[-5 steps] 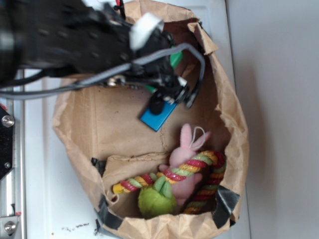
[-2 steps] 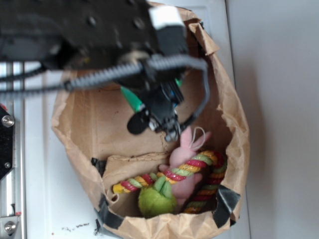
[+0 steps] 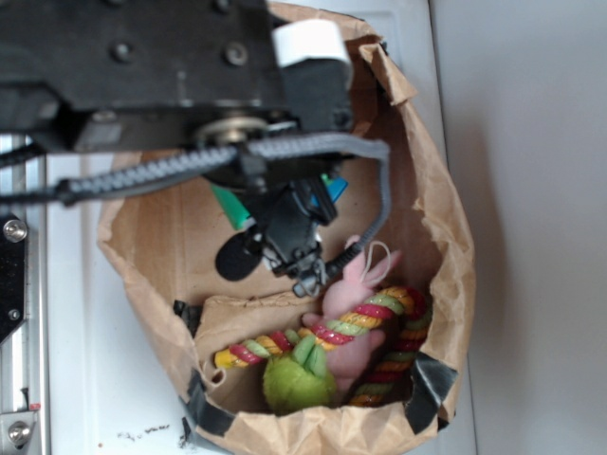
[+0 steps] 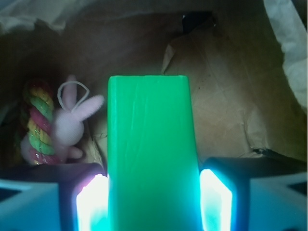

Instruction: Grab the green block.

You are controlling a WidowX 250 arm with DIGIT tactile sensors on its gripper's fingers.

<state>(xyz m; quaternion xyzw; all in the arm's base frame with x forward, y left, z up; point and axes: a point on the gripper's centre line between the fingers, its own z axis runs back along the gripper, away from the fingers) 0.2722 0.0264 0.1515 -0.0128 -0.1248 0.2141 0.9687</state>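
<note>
A white table (image 3: 85, 379) is carrying a brown paper bag (image 3: 446, 237) lying open toward the exterior camera, and a plain pale grey surface is filling the right side of that view. A metal rail with bolts (image 3: 13, 284) is running down the left edge. The bag's rim is crumpled and torn, with dark tape patches (image 3: 427, 389) at its lower corners.

Inside the bag, toward its lower end, a pink plush bunny (image 3: 353, 303) is lying against a striped rope toy (image 3: 379, 313) in red, yellow and green — and a round lime-green fuzzy toy (image 3: 296, 379) is sitting just below them, touching the rope. In the wrist view the bunny (image 4: 72, 122) and the rope (image 4: 36, 122) are showing off to the left, deep in shadow, with creased brown paper beyond.

The black robot arm (image 3: 142, 66), with a white band and a braided grey cable (image 3: 285, 152), is covering most of the bag's upper half and hiding much of what lies under it. A small corner of a blue block (image 3: 334, 188) is peeking out beside the arm.

The hand (image 3: 285, 242) is hanging over the middle of the bag, just above the bunny. The green block (image 4: 151, 154) is sitting between its two fingers (image 4: 216, 202), which are pressing against the block's left and right sides — pinching it, with the block sticking out forward past the fingertips. From the exterior view only a green sliver of the block (image 3: 230, 207) is visible to the left of the hand.
</note>
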